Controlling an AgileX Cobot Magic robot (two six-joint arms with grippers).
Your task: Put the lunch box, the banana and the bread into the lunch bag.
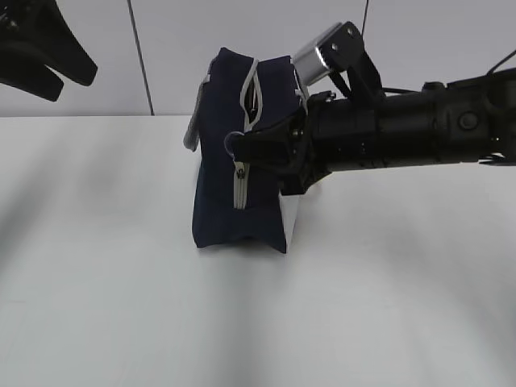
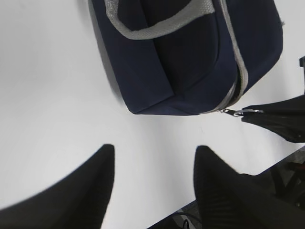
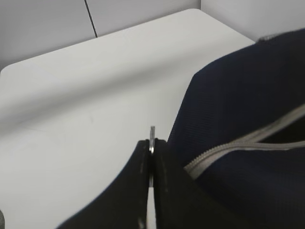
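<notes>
Exterior view: navy lunch bag [image 1: 222, 153], grey zipper [image 1: 240, 184]

Matt navy woven-cloth lunch bag [image 1: 222, 153], shiny metal ring pull [image 2: 248, 112], smooth matt white table [image 1: 105, 266].

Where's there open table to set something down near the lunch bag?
Bare table runs left of and in front of the lunch bag. Its right side is crowded: the right hand pinches the zipper pull.
</notes>
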